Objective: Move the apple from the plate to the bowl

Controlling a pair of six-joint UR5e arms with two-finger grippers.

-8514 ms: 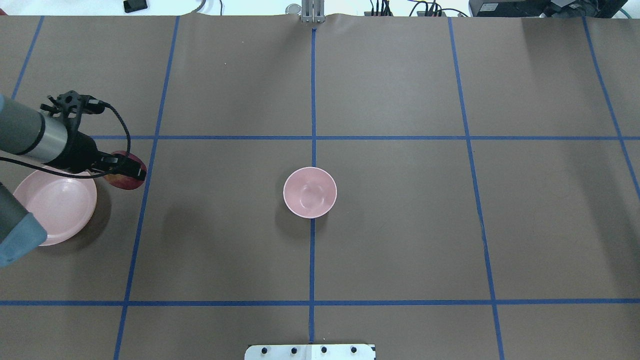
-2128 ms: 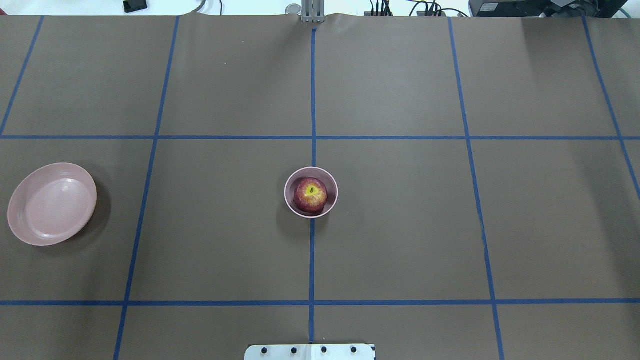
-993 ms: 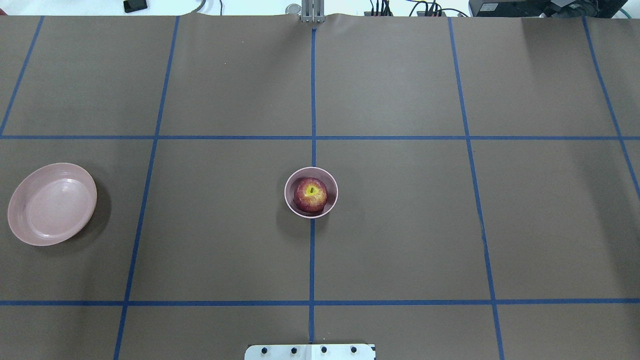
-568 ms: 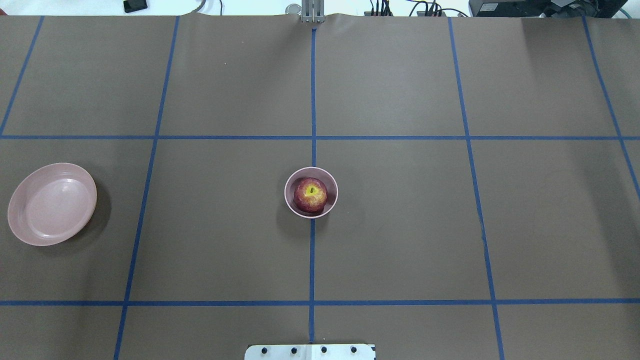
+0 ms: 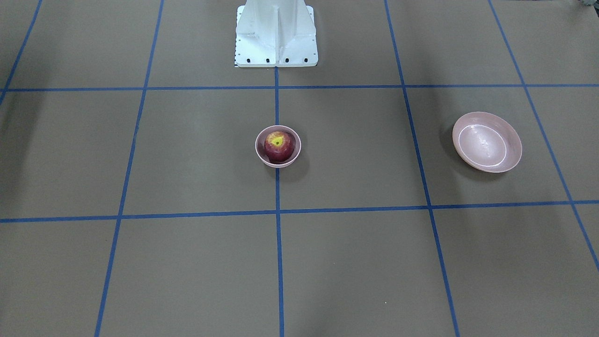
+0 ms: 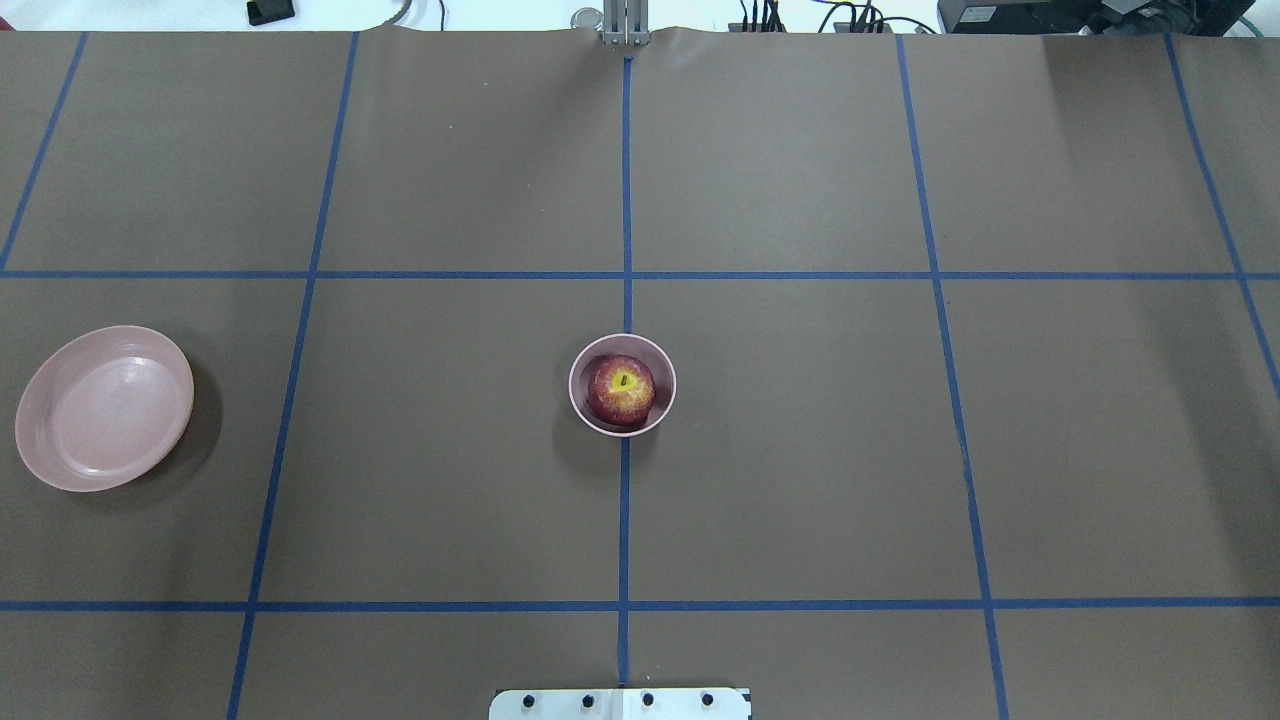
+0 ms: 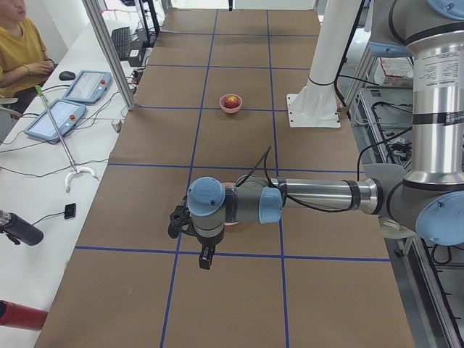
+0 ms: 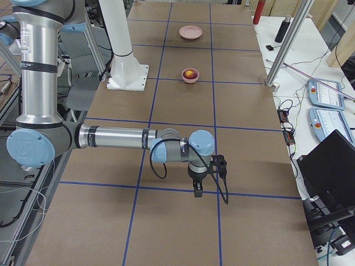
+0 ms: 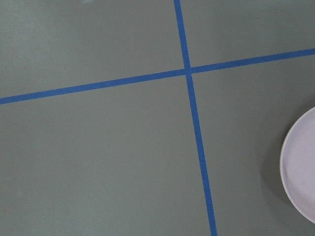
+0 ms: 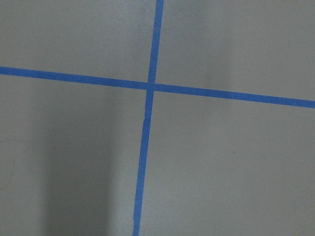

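Observation:
The dark red apple (image 6: 621, 388) with a yellow-green stem patch sits in the small deep pink bowl (image 6: 659, 410) at the table's middle; both also show in the front-facing view, the apple (image 5: 279, 147) inside the bowl (image 5: 259, 150). The wide pink plate (image 6: 104, 407) lies bare at the far left from above, at the right in the front-facing view (image 5: 486, 148); its rim shows in the left wrist view (image 9: 301, 172). My left gripper (image 7: 206, 257) hangs over the table at the left end. My right gripper (image 8: 197, 190) hangs over the right end. I cannot tell whether either is open or shut.
The white robot base (image 5: 276, 32) stands at the table's near edge. Blue tape lines (image 6: 625, 500) grid the brown table cover. An operator (image 7: 22, 51) sits at a side bench with control tablets (image 7: 85, 85). Bottles and cables lie on that bench.
Since 8.5 s ago the apple has gone from my left gripper beside the plate into the bowl, and the left arm has left the overhead view. Nothing has moved in the last two seconds.

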